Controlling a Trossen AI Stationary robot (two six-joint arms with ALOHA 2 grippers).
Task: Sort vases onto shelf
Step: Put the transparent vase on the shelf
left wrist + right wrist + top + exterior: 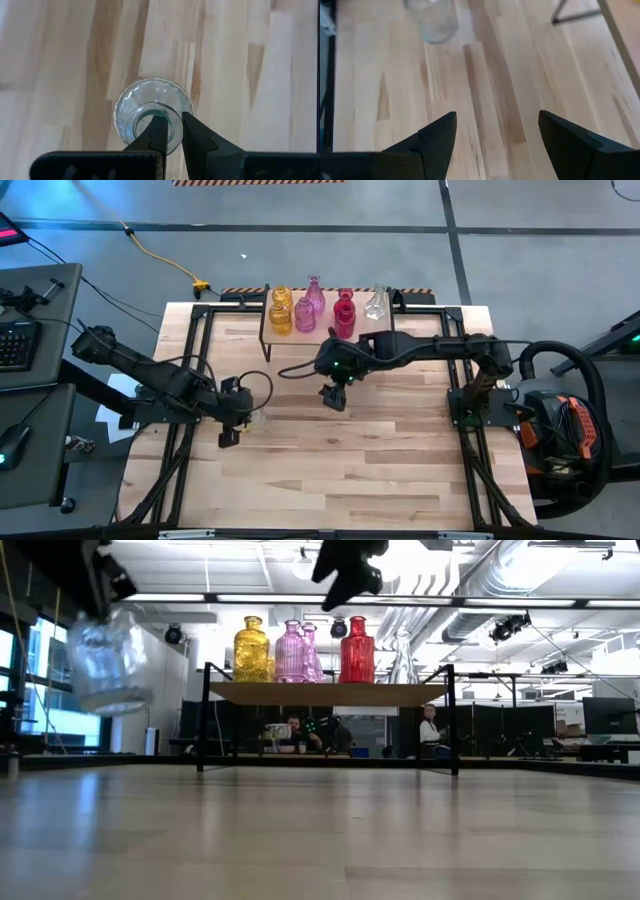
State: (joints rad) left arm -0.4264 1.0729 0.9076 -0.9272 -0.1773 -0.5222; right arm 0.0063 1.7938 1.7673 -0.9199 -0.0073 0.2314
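Note:
A clear glass vase (152, 112) hangs above the left part of the table, with my left gripper (172, 125) shut on its mouth. In the low view the clear vase (110, 660) is well off the tabletop. The shelf (330, 330) stands at the table's far edge on black legs, and on it are yellow (281, 311), pink (306, 314), red (345, 314) and clear (376, 304) vases. My right gripper (333, 397) hovers open over the table's middle, in front of the shelf, with nothing between its fingers (435, 137). My left gripper pinches the wall of the clear vase's mouth rim (176, 120), one finger (157, 132) inside the neck and the other outside. The fingers come from above, slanting down. The vase hangs below them, lifted clear of the table and roughly upright.
Bare wood tabletop (350, 470) lies in front of and between both arms. Black frame rails (190, 360) run along the table's left and right sides. A desk with a keyboard (15, 345) stands off the table's left edge. People sit in the room behind the shelf (430, 725).

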